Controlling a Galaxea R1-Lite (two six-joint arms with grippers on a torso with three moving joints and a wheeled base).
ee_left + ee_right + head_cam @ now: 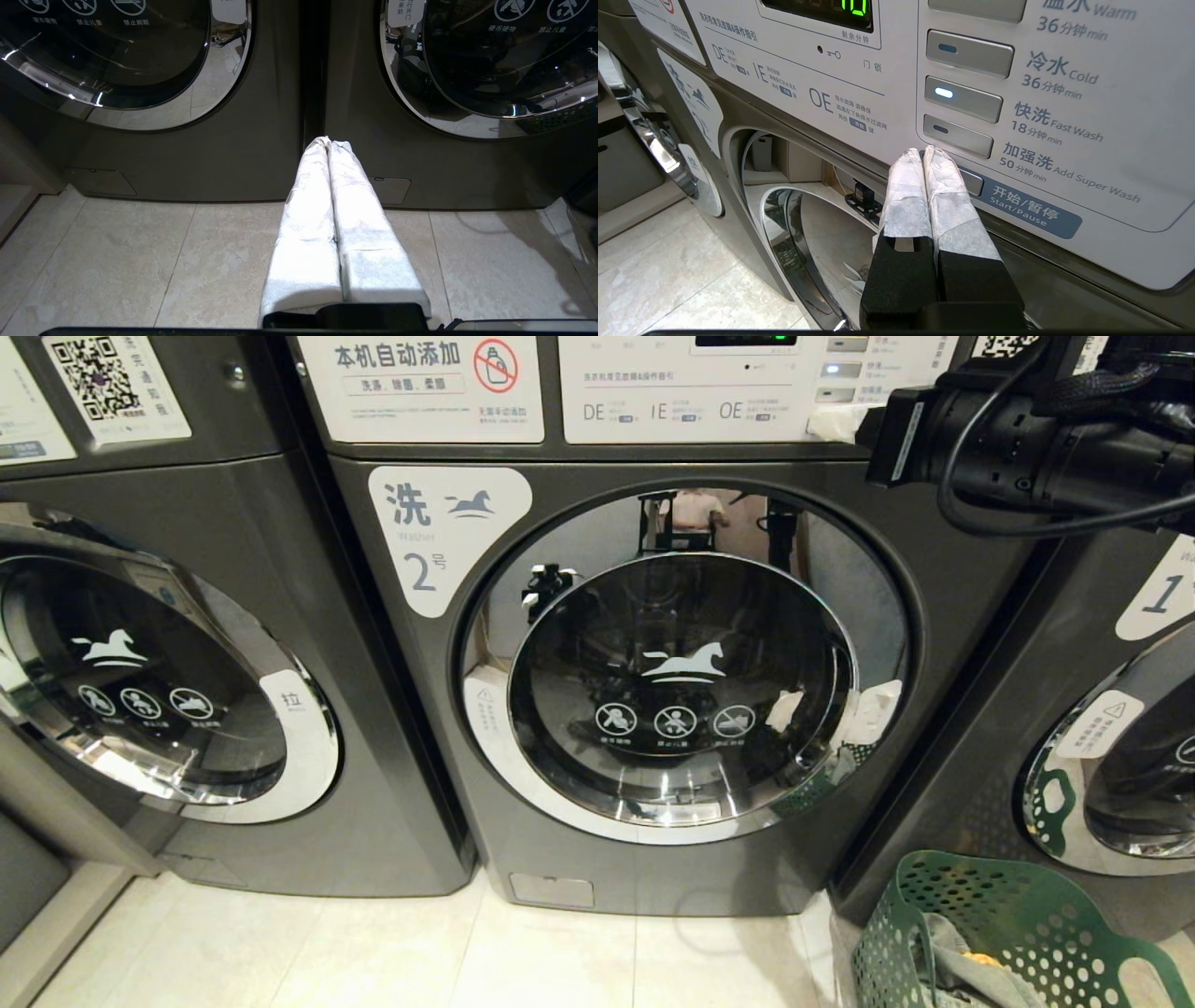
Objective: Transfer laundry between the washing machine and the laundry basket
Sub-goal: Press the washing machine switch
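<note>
Tiled floor (392,943), washing machine (653,859) labelled "2"; right claw (924,153) closed at "Start/Pause" button (973,183)

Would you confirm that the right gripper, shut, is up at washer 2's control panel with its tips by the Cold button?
Not quite. The right wrist view shows the right gripper, shut, up at the control panel of washer 2, but its tips are by the Start/Pause button, not the Cold button.
</note>
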